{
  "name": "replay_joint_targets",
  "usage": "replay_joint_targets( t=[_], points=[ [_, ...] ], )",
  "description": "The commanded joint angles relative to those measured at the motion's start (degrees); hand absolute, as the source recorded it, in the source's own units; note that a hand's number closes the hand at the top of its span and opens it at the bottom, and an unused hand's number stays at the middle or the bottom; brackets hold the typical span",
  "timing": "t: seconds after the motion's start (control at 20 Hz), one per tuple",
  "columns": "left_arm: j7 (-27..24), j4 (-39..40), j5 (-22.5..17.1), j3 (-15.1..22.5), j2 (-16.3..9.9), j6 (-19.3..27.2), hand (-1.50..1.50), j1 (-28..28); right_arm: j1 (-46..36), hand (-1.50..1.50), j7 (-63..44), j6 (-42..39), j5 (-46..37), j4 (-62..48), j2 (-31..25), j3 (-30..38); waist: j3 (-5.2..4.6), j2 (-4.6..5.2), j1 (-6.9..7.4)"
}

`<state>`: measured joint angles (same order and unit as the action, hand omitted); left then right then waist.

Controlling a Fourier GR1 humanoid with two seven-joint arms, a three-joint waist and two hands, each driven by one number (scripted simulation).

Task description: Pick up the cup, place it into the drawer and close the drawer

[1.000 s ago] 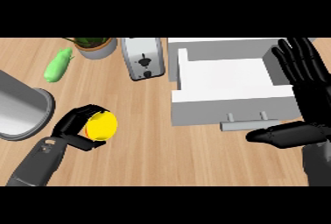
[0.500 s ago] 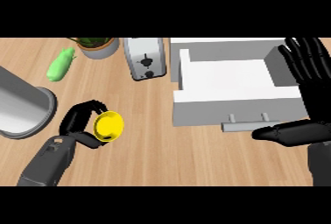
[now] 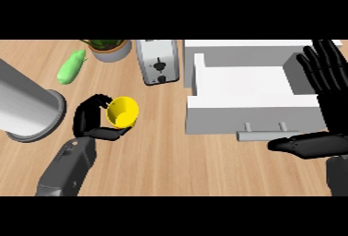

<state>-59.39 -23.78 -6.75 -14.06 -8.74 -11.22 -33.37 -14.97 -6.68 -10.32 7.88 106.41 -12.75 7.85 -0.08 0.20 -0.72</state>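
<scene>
Head view: counter (image 3: pixel 170 161) from above.
Left hand (image 3: pixel 92 122): curled round the yellow cup (image 3: pixel 123 112), left of centre.
Right hand (image 3: pixel 326 92): fingers spread, beside the drawer's right wall.
Drawer (image 3: pixel 245 90): open, far right, handle (image 3: pixel 268 134) near.
Toaster (image 3: pixel 158 61): far, centre.

cup (image 3: pixel 124 111): was yellow
drawer (image 3: pixel 245 94): was white, grey front
counter (image 3: pixel 176 161): was light wood grain
left hand (image 3: pixel 92 120): was black
cucumber (image 3: pixel 71 67): was green

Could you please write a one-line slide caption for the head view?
Left robot hand holds the small yellow cup above the wooden counter, beside the open white drawer.
</scene>
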Motion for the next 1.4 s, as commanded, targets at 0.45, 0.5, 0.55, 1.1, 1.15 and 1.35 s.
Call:
replay_joint_targets(
  t=[0.45, 0.5, 0.55, 1.1, 1.15, 1.35],
  points=[
    [20.1, -21.3, 0.7, 6.8, 7.2, 7.8, 1.5, -12.1, 0.5, -1.5, -2.5, -0.6, 1.5, 1.7, -1.6, 2.3, 0.13, -0.6, 0.76],
    [22.6, -25.6, -0.1, 9.0, 8.6, 9.7, 1.5, -10.5, 4.2, -1.5, 2.8, -0.1, -1.9, 0.5, 0.2, 0.9, 0.17, -0.72, 1.16],
    [27.8, -24.2, -0.1, 7.2, 8.3, 11.2, 1.5, -16.6, 0.4, -1.5, 1.6, -1.0, 0.0, -2.3, -1.7, 2.9, 0.17, -0.55, 1.08],
    [42.2, -18.5, -2.8, 16.5, 8.7, 27.8, 1.5, -33.6, -1.6, -1.5, -2.7, 0.6, -0.9, 2.2, -0.3, 0.0, 0.09, -0.17, -1.19],
    [43.2, -16.3, -3.7, 17.0, 8.7, 27.8, 1.5, -36.2, 0.6, -1.5, 1.1, 1.0, -2.4, 0.2, 0.7, 0.1, 0.12, 0.01, -1.36],
    [45.7, -8.0, -6.2, 20.9, 8.7, 31.6, 1.5, -40.3, -1.3, -1.5, 2.5, -0.5, -0.9, -2.3, 0.7, 0.3, 0.16, 0.47, -2.65]
  ],
)
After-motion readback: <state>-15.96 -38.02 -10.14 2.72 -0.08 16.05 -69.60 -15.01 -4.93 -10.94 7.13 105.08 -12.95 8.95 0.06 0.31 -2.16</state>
